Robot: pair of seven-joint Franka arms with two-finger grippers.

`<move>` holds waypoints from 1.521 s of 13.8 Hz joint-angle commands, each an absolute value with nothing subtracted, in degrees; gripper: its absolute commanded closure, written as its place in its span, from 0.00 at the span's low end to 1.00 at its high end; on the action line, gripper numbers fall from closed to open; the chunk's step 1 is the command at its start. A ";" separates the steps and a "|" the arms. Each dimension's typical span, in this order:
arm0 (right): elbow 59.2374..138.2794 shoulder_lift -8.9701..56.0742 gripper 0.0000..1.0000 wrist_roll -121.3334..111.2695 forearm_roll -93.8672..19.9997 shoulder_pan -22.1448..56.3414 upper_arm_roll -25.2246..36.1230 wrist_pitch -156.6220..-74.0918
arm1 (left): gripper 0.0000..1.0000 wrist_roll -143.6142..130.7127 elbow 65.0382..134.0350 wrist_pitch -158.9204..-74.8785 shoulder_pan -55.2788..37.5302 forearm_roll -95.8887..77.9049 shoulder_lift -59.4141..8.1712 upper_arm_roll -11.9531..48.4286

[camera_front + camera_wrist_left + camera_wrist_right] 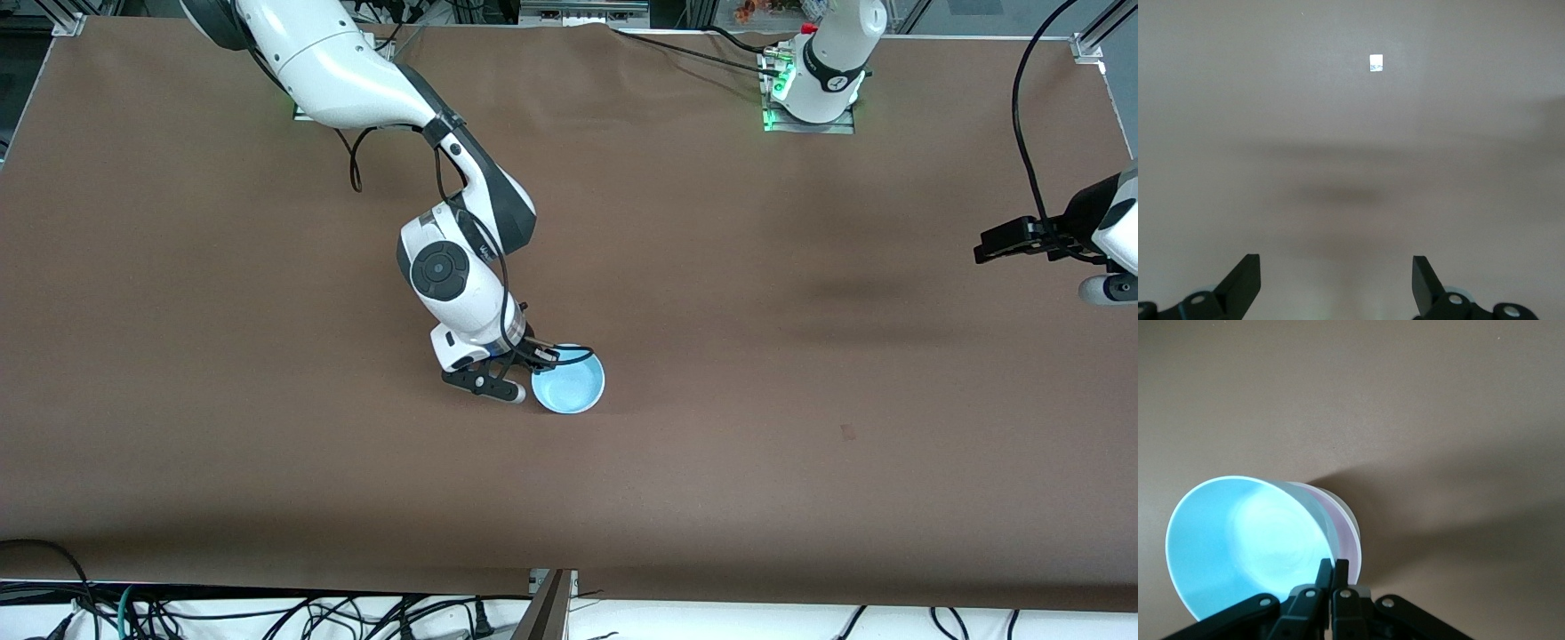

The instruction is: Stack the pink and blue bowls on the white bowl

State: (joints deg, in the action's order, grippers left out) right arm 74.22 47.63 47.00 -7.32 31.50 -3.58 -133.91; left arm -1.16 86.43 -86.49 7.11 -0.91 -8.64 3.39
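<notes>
blue bowl [569,388] – light sky blue, plain, no pattern. pink bowl [1343,532] – pale pink sliver under blue one. white bowl [1347,513] – plain white edge. table [800,356] – flat brown all over. small white square [1376,63] on brown. arms glossy white, grey joints; grippers black.

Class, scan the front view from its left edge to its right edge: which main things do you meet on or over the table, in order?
Right hand, shut on the rim of the blue bowl → blue bowl, topmost of the stack → left arm's base → left hand, open, waiting at the left arm's end of the table.
</notes>
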 commanded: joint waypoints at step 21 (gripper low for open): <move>72.42 51.15 0.85 47.02 -7.29 31.55 -3.69 -135.79 | 0.00 -1.67 85.34 -86.40 7.38 -0.44 -8.96 3.87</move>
State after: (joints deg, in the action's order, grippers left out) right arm 74.20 50.23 46.99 -7.31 31.55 -3.57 -135.67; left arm -1.16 86.43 -86.49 7.11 -0.91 -8.64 3.39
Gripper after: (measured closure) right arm 0.943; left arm 0.000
